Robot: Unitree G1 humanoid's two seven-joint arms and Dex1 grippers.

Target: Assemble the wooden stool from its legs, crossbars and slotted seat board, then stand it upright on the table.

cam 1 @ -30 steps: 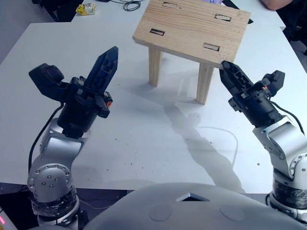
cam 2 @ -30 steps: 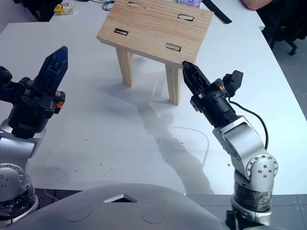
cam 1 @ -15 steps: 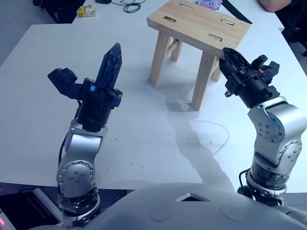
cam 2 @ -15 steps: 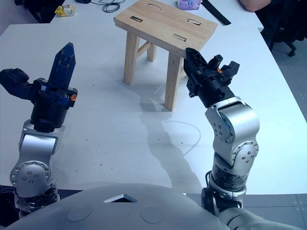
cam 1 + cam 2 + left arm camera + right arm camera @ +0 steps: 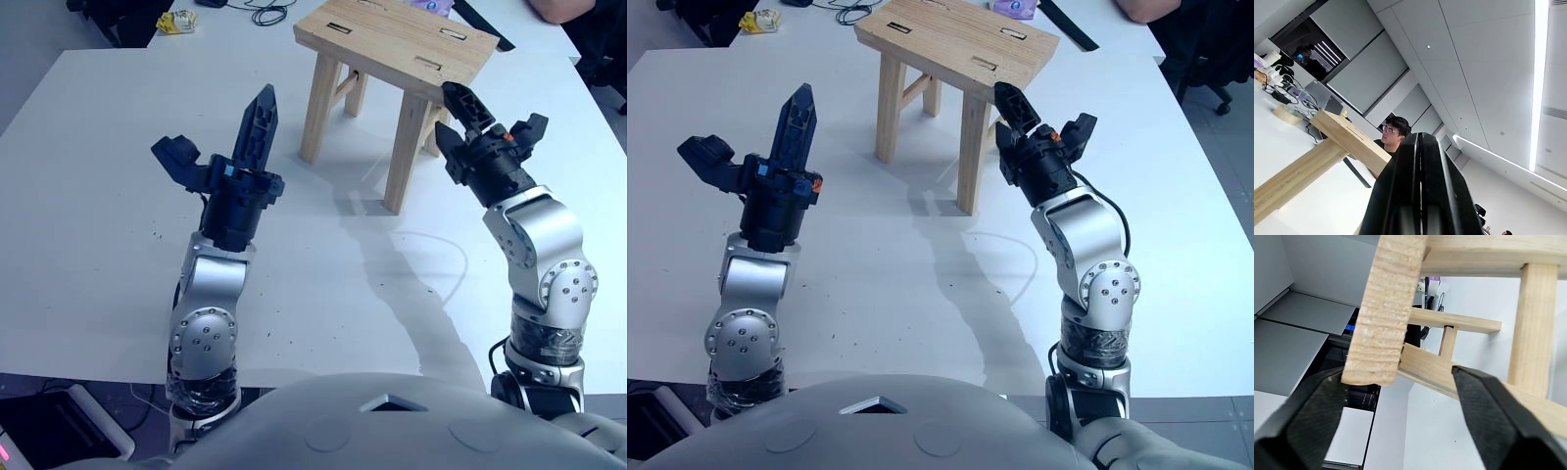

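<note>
The wooden stool (image 5: 392, 59) is seen assembled and upright near the counter's (image 5: 98, 147) far edge, so little is judged left but clearing the right tool (image 5: 443, 108), spread about the seat board's (image 5: 397, 34) corner, the left tool (image 5: 260, 122) being pressed together, well apart.

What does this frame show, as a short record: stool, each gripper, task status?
stool: stool assembled, standing upright on the white table, seat board on top with its slots showing
left gripper: left gripper shut, empty, pointing upward, apart from the stool on its left side
right gripper: right gripper open, fingers either side of the seat board's near corner; contact cannot be told
other: thin curved shadow of the right arm's cable on the table near the stool
task status: looks complete; the right gripper is not yet clear of the stool
</note>
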